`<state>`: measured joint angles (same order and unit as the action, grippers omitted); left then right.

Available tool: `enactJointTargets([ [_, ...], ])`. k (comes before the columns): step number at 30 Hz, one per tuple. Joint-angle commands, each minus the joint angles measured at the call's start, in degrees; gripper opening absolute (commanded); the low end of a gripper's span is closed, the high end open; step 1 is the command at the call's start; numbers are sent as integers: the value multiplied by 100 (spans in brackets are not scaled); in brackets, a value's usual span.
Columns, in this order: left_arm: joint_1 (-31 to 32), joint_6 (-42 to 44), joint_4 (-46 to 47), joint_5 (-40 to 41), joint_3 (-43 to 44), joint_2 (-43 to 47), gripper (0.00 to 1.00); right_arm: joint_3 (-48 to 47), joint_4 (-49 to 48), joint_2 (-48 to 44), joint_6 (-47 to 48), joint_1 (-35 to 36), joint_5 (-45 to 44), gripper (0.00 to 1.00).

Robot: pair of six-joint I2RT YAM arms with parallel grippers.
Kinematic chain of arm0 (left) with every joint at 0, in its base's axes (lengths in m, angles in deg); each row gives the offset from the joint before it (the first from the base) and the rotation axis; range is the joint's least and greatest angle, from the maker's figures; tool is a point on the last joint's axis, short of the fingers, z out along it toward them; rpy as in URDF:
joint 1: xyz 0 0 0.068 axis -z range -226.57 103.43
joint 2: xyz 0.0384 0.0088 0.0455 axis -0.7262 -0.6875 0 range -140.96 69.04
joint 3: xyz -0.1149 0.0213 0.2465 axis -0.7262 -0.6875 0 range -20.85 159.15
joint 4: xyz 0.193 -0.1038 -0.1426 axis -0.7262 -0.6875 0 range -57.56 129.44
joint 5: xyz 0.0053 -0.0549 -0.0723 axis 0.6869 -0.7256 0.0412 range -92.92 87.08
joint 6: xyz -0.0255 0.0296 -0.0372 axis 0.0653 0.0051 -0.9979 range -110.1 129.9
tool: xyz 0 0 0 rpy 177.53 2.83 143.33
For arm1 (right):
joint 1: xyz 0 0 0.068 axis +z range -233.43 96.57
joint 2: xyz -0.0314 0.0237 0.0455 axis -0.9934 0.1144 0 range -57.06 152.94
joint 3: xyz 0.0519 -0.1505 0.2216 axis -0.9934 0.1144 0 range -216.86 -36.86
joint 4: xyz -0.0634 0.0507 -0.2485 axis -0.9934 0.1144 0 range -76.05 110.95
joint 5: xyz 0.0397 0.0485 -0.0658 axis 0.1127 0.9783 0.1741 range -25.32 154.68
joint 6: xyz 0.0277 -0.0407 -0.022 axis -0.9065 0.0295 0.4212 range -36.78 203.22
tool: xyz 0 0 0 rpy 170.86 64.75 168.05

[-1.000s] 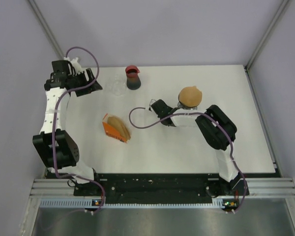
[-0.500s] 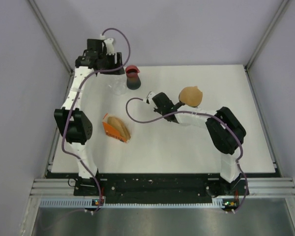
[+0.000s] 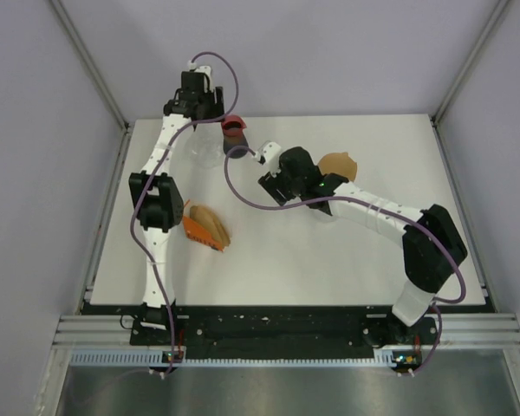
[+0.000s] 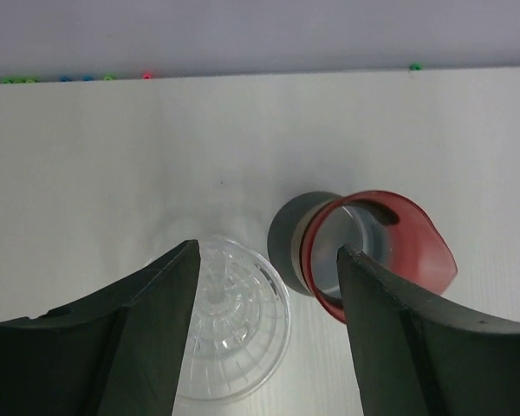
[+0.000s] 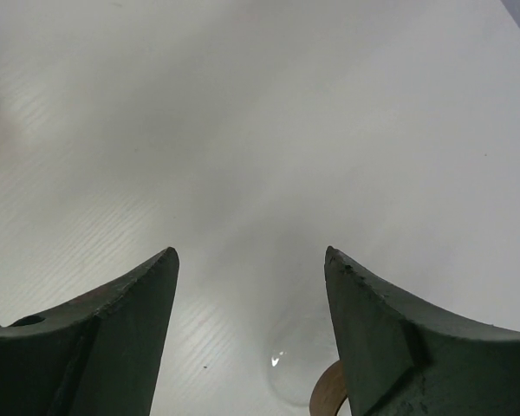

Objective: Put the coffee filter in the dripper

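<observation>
Swinging your left hand (image 4: pixel 267 251) over the dripper (image 4: pixel 238 321), nothing picked up yet.
In one second your left arm swept from the left edge of the tabletop (image 3: pixel 329 260) to the far side; its fingers are spread and empty, beside the red-lidded jug (image 4: pixel 373 243). Your right hand (image 5: pixel 251 253), also spread and empty, has slid left past the brown filter (image 3: pixel 338 165), which lies well apart from the dripper.

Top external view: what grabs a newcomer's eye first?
The left arm, stretched to the far edge of the table, with its open left gripper over the clear dripper and the red-topped grey pot. Then the orange holder of filters left of centre. Last, a brown coffee filter right of centre, beside the right arm.
</observation>
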<state>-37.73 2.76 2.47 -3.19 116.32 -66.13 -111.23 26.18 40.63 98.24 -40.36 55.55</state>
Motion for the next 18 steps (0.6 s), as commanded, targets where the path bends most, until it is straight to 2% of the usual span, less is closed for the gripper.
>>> enactJointTargets([
  [1,-23,-402,647,107,443,-342,68,-87,113,-329,-404,35,306,69],
  [6,3,-420,805,-120,627,-694,63,-95,280,-382,-430,35,218,69],
  [9,21,-376,841,-166,645,-782,54,-60,341,-435,-457,35,218,69],
  [11,21,-376,850,-245,628,-835,42,-34,342,-461,-457,35,227,69],
  [15,91,-350,797,-306,584,-835,26,-25,350,-479,-457,35,201,69],
  [18,109,-367,735,-403,479,-730,6,-25,368,-488,-448,35,201,69],
])
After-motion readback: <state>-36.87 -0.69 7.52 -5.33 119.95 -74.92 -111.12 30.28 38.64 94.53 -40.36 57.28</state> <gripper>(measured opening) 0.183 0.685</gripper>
